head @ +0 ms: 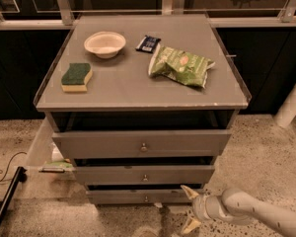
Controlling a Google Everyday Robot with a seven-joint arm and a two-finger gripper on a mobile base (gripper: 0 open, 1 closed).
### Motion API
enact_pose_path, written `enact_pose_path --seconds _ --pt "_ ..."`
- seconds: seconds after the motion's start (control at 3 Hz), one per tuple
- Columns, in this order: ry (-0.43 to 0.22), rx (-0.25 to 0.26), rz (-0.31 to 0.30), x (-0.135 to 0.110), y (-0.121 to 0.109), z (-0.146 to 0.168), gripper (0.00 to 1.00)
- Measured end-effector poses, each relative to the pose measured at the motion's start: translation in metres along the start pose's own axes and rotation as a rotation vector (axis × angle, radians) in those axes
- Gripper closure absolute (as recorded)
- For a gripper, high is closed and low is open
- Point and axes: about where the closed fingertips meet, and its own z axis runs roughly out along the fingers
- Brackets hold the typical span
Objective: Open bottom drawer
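The bottom drawer is the lowest and narrowest of three grey fronts, with a small round knob at its centre. Its front sits set back under the middle drawer. My gripper hovers low at the right end of the bottom drawer front, to the right of the knob, with its two pale fingers spread open and nothing between them. The arm reaches in from the lower right.
On the cabinet top lie a white bowl, a green-and-yellow sponge, a green chip bag and a small dark packet. The top drawer juts out. A black cable and bar lie on the floor at left.
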Motion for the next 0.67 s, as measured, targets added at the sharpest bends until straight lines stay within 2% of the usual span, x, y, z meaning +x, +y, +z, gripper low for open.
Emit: enact_pose_path --seconds 0.33,0.67 --pt "-0.003 0.006 0.024 0.013 -0.004 0.017 0.0" --pt "0.0 0.02 0.018 0.019 -0.012 0.031 0.0"
